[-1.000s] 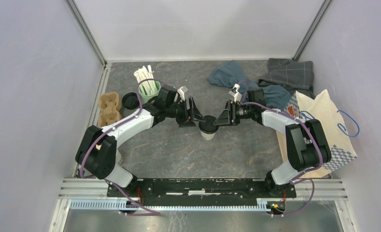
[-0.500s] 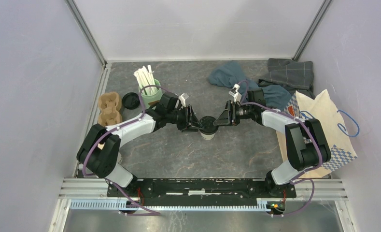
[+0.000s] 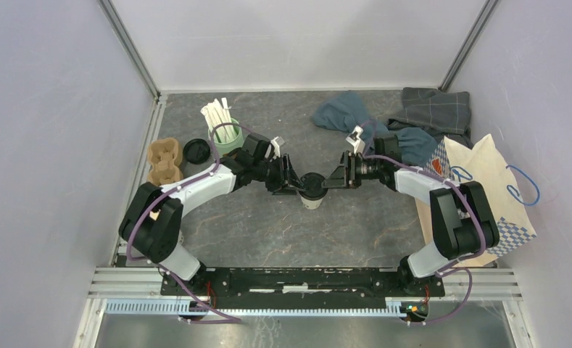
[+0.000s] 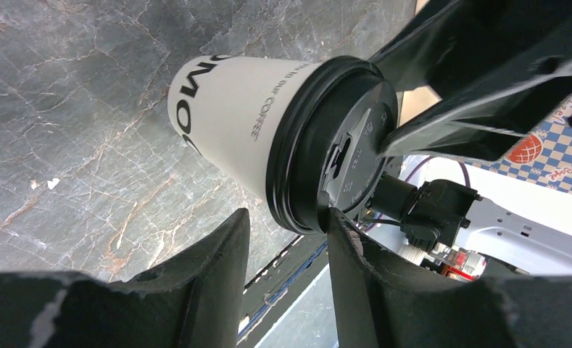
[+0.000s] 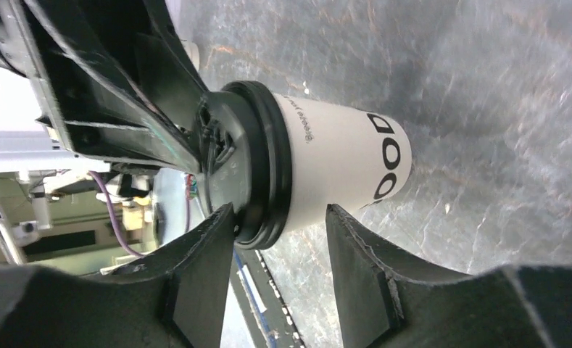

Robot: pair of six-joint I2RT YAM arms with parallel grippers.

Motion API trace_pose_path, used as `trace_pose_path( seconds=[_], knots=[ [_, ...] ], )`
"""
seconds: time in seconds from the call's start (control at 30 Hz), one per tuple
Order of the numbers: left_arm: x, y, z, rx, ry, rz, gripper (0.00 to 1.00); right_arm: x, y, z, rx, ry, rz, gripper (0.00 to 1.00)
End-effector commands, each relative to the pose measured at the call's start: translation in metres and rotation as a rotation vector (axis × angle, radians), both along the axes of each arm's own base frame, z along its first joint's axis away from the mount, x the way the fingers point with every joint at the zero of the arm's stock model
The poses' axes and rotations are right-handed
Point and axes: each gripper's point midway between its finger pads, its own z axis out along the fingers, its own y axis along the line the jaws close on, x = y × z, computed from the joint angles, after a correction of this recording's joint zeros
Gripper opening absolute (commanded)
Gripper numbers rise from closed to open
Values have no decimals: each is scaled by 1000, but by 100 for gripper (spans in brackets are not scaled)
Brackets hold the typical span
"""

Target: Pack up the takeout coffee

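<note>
Grey marble tabletop [image 3: 268,228], takeout coffee [image 3: 312,194] at centre; left end effector [image 3: 297,185], right end effector [image 3: 330,181] both at its lid

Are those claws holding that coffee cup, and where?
The left fingers and right fingers each straddle the coffee cup's black lid rim, from opposite sides; a real grip cannot be told.
</note>
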Motion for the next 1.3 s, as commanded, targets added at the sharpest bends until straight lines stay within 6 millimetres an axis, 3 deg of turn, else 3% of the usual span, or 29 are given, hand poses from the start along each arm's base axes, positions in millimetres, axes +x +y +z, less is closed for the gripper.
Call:
trace_pose_path(
  seconds=[0.0,0.07,0.27,0.47,0.63,0.83,1.0,1.27],
  knots=[
    [-2,14,-32,116,6,-1,49,-16,-7,-43,-44,51,-2,53],
    [2,15,-33,135,-6,-2,49,-17,-7,-41,-44,55,3,51],
    [22,8,-18,144,-65,-11,52,-14,-5,-11,-8,38,-40,51],
    [43,-1,-7,164,-108,-28,63,-25,-5,-10,16,70,-91,53],
    [49,-5,12,151,-147,-41,78,-27,-4,0,25,57,-70,60],
    [41,-4,26,120,-145,-37,87,-8,-17,12,-14,9,-72,76],
    [28,-11,27,64,-96,-44,84,11,-19,16,-2,-8,-68,78],
    [18,-12,14,52,-56,-39,68,18,-15,6,13,-9,-38,62]
  ],
)
